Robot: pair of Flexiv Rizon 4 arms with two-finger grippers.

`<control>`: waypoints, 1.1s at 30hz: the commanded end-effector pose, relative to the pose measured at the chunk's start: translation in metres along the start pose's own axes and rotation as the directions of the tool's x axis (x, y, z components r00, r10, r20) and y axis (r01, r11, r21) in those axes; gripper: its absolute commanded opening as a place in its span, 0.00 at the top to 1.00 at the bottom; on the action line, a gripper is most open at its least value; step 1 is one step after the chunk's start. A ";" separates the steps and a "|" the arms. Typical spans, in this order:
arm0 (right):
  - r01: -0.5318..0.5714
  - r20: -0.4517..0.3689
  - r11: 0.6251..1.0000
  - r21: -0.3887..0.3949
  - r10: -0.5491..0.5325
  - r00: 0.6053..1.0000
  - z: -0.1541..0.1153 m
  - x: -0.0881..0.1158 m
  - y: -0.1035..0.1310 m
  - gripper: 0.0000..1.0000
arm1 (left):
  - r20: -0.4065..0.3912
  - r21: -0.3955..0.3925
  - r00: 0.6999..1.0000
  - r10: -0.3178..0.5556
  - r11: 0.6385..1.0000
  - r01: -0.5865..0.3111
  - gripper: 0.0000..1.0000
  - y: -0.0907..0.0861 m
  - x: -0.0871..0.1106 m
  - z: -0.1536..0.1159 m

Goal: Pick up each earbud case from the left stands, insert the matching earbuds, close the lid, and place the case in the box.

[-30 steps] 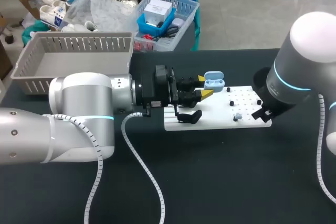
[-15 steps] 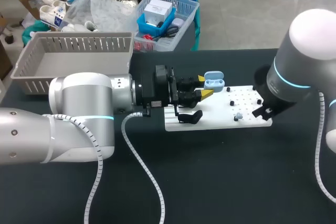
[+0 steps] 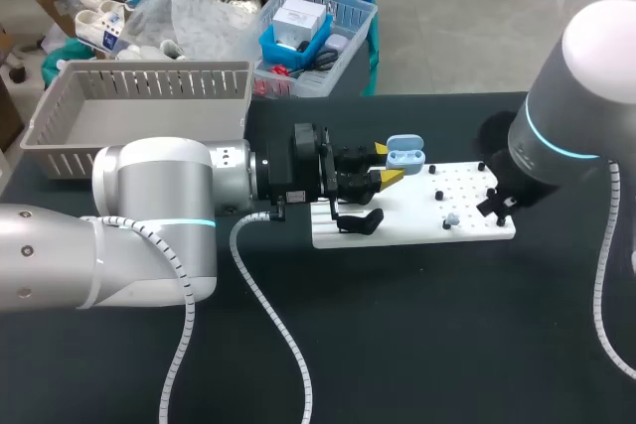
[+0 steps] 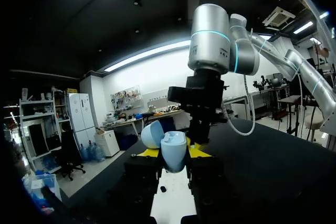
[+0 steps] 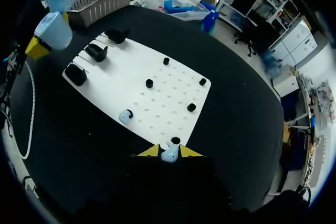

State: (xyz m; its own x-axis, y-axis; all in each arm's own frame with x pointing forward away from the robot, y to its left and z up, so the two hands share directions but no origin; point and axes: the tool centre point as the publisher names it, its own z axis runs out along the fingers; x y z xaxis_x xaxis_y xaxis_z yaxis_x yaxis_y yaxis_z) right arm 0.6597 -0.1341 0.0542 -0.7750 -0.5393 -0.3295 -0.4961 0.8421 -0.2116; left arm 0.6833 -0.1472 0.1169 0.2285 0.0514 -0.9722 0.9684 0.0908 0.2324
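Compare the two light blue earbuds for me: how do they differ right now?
The held earbud is pinched between the fingers of the right end effector. The loose earbud lies on the white board beside a black peg, ungripped. The held earbud is at the board's edge, while the loose earbud is further in. Both are small, light blue, and not yet in the open case held by the left end effector.

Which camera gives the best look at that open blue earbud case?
The left wrist view: the case sits close, lid open, between the left fingers. The head view shows it small; the right wrist view, far off.
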 end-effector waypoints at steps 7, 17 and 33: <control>0.005 0.021 1.000 -0.001 -0.005 1.000 -0.018 0.006 0.009 1.00 | 0.002 -0.004 1.000 0.002 1.000 -0.002 1.00 -0.001 0.000 0.000; 0.005 0.021 1.000 -0.001 -0.005 1.000 -0.018 0.006 0.009 1.00 | 0.002 -0.004 1.000 0.002 1.000 -0.002 1.00 -0.001 0.000 0.000; -0.238 -0.029 0.971 0.030 0.239 0.971 -0.033 0.026 0.021 1.00 | 0.002 -0.004 1.000 0.002 1.000 -0.002 1.00 -0.001 0.000 0.000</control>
State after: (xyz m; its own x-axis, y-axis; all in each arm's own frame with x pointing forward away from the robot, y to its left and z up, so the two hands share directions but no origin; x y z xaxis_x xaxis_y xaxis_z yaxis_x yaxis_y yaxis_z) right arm 0.6296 -0.1303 0.0641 -0.8776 -0.3480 -0.3296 -0.3166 0.9372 -0.1467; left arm 0.6833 -0.1472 0.1169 0.2285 0.0514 -0.9722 0.9684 0.0907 0.2324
